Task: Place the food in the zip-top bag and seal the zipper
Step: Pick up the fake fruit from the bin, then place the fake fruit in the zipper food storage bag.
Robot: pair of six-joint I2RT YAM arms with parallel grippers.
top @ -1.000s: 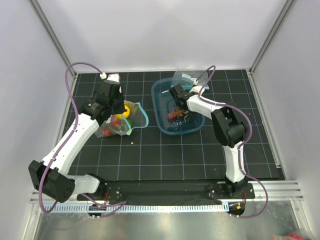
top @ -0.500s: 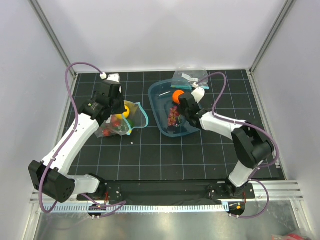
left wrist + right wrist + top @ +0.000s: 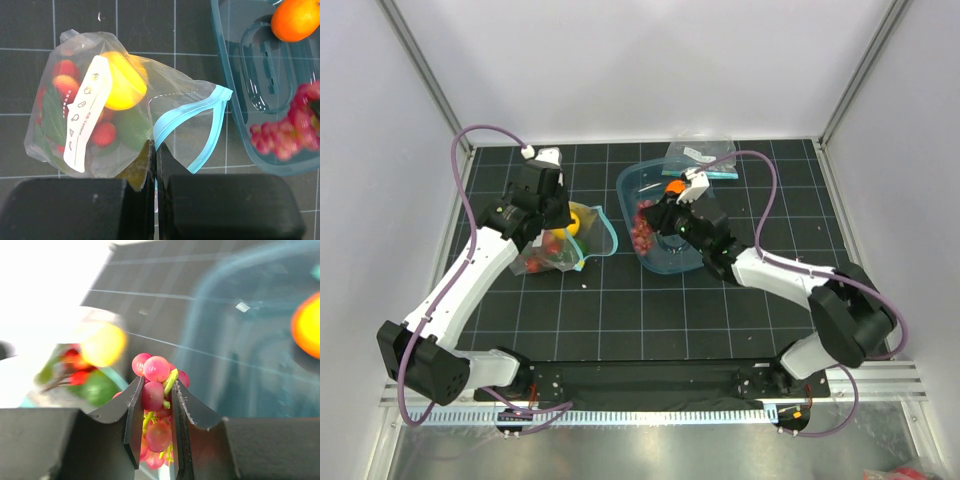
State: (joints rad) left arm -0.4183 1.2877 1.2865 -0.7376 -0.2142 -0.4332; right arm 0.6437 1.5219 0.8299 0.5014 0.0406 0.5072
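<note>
The zip-top bag (image 3: pixel 125 100) lies left of the tub with its mouth open, its teal zipper (image 3: pixel 192 117) bowed. Inside are a lemon (image 3: pixel 120 82), strawberries (image 3: pixel 65 75) and a lime (image 3: pixel 131 131). My left gripper (image 3: pixel 154 150) is shut on the bag's rim by the zipper; from above the left gripper (image 3: pixel 560 222) sits over the bag (image 3: pixel 548 255). My right gripper (image 3: pixel 156 390) is shut on the purple grape bunch (image 3: pixel 156 371), held over the tub's left side; the overhead view shows the bunch (image 3: pixel 642 232) under the right gripper (image 3: pixel 655 222). An orange (image 3: pixel 675 187) rests in the tub.
The teal translucent tub (image 3: pixel 705 262) stands mid-table, just right of the bag's mouth. A smaller clear bag (image 3: pixel 700 155) with a teal strip lies behind the tub. Grey walls close in the black gridded mat on three sides.
My right gripper closed on the grape bunch, lifted it and carried it left across the tub, uncovering the orange. The left arm and the bag have not moved.
</note>
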